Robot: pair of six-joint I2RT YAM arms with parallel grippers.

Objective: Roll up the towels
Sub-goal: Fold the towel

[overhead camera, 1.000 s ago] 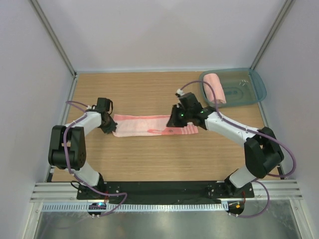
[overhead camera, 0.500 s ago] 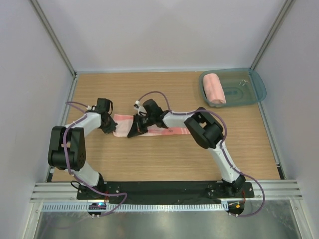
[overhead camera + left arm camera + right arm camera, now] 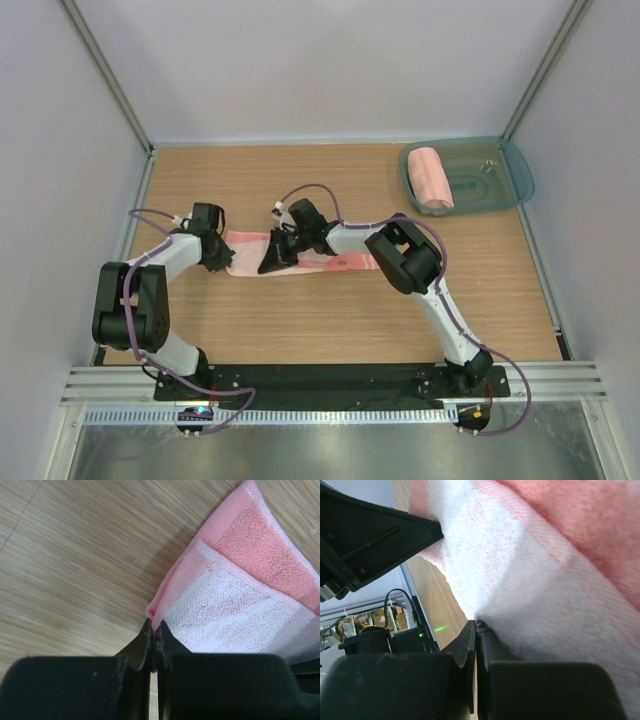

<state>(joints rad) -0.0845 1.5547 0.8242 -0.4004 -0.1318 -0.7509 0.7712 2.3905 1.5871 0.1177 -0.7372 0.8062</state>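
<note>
A salmon-pink towel (image 3: pixel 335 262) with reddish stripes lies stretched flat across the middle of the table. My left gripper (image 3: pixel 214 257) is at its left end. In the left wrist view that gripper (image 3: pixel 154 623) is shut on the towel's (image 3: pixel 240 590) folded corner, and pink cloth shows between the tips. My right gripper (image 3: pixel 269 263) sits on the towel's left part, near its front edge. In the right wrist view it (image 3: pixel 476 623) is shut on the cloth's (image 3: pixel 545 565) edge. A second pink towel (image 3: pixel 430 178) lies rolled in the bin.
A teal plastic bin (image 3: pixel 515 170) stands at the back right and holds the rolled towel. Grey walls close in the table at the left, right and back. The right arm (image 3: pixel 405 255) reaches across the towel's right half.
The right arm swung from the towel's right end to its left part and its gripper shut there. The left gripper closed on the left corner. Almost nothing has moved in the last half second.
</note>
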